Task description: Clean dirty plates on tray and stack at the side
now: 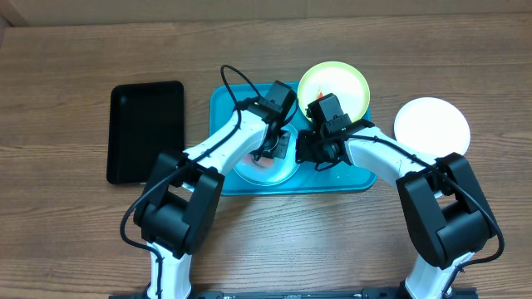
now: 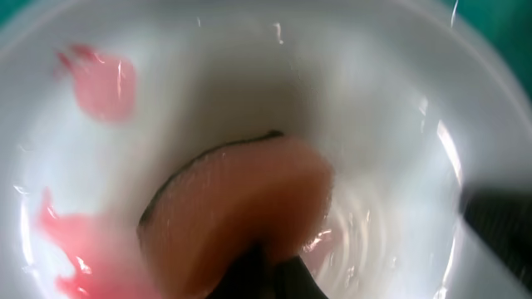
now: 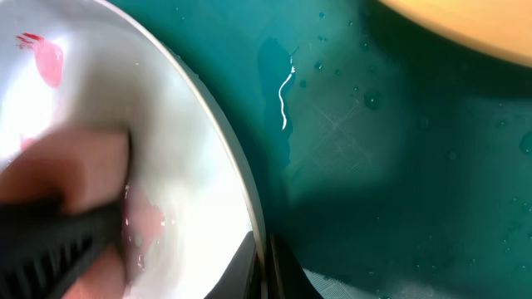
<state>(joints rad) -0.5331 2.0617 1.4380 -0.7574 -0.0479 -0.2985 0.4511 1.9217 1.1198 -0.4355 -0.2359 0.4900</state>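
The light blue plate (image 1: 264, 170) lies in the turquoise tray (image 1: 349, 178), at its left. My left gripper (image 1: 281, 148) is shut on an orange sponge (image 2: 241, 208) that presses on the plate (image 2: 391, 124). Red smears (image 2: 100, 79) remain on its left side. My right gripper (image 1: 309, 151) is shut on the plate's right rim (image 3: 249, 208), which sits between its fingers (image 3: 264, 266). The yellow-green plate (image 1: 345, 91), with a red smear, rests at the tray's back right. The white plate (image 1: 431, 124) sits on the table to the right of the tray.
A black rectangular tray (image 1: 145, 131) lies on the wooden table to the left of the turquoise tray. Water drops dot the wet tray floor (image 3: 374, 166). The yellow-green plate's edge (image 3: 465, 25) shows at the top right of the right wrist view.
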